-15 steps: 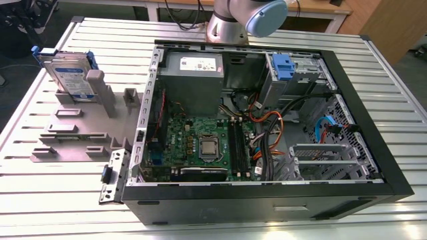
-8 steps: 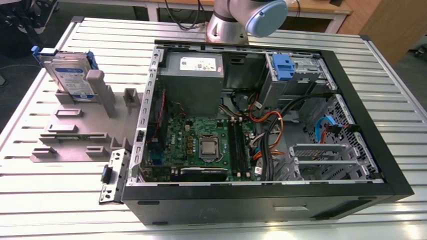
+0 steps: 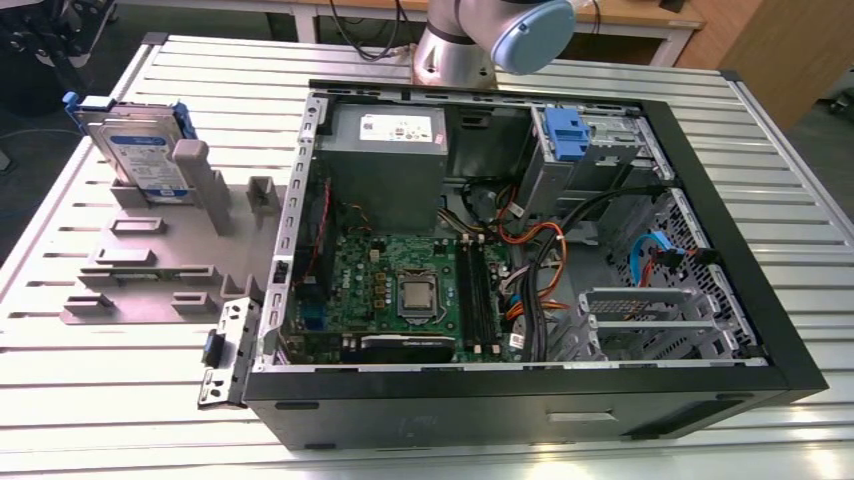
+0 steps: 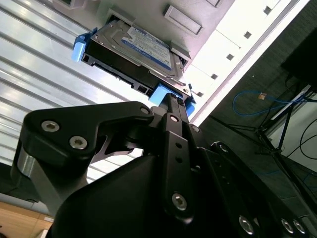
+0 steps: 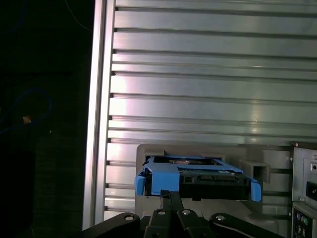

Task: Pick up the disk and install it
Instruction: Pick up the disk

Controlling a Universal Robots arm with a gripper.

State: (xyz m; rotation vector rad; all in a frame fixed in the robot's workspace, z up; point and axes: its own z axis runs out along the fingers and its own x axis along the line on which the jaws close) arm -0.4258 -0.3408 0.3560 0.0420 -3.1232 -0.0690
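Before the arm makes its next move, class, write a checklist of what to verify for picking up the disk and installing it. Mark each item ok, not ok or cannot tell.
1. The disk stands upright in the grey holder: ok.
2. The gripper is lined up with the disk's blue carrier end, in the first wrist view: ok.
3. The disk is lifted: not ok; it sits in the holder.
4. The computer case is open on top: ok.
5. A bay is free for the disk: cannot tell; cables cross the inside of the case.
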